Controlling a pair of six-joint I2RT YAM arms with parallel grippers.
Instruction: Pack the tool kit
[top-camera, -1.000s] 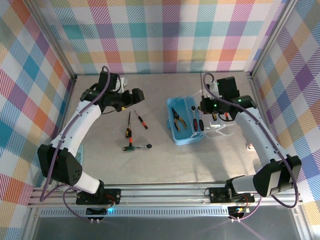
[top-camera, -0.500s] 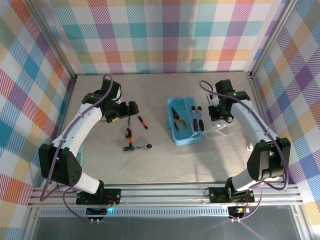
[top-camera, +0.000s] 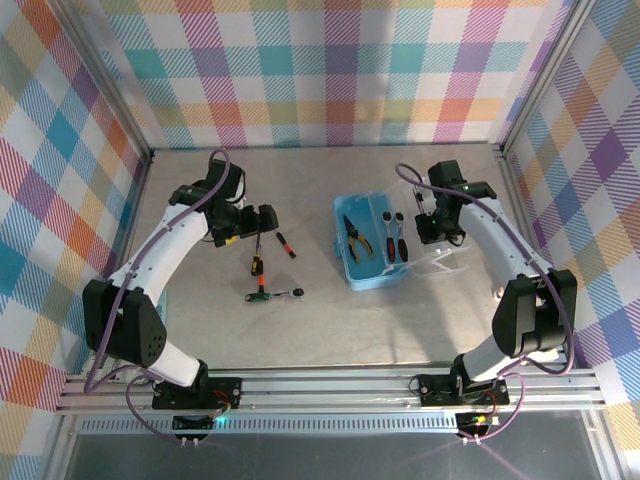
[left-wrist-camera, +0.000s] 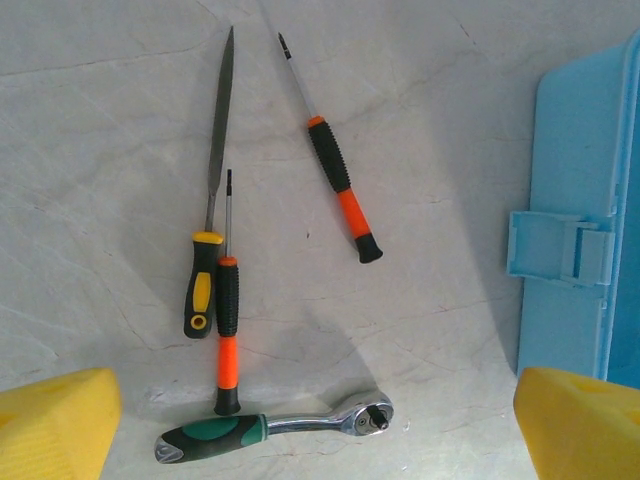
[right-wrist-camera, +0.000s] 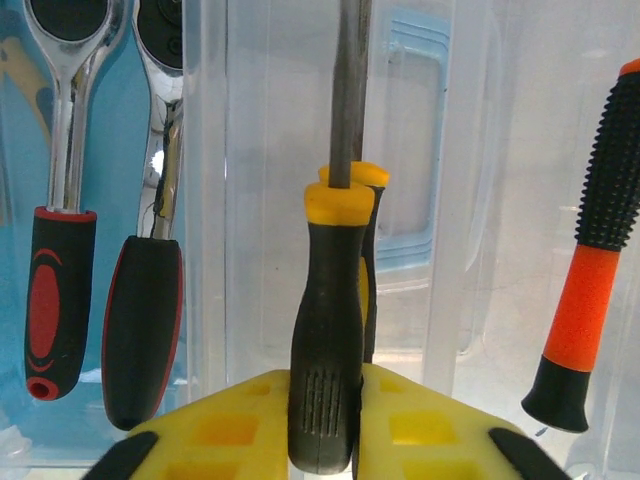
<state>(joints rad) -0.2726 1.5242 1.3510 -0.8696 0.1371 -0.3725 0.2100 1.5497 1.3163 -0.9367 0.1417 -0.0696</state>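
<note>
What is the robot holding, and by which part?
The right gripper pinches a black-and-yellow tool by its handle's end. The left gripper holds nothing.

L arm stretches fwd from its base, elbow bowed outward, wrist turned in toward the blue box (top-camera: 372, 272). L gripper (top-camera: 264, 220) sits well left of the box, jaws spread wide, yellow pads (left-wrist-camera: 55, 425) far apart. R arm arcs fwd, then bends inward. R gripper (top-camera: 432, 226) is just right of the box, fingers (right-wrist-camera: 230, 425) pinched on a black-yellow handle (right-wrist-camera: 325, 330).
</note>
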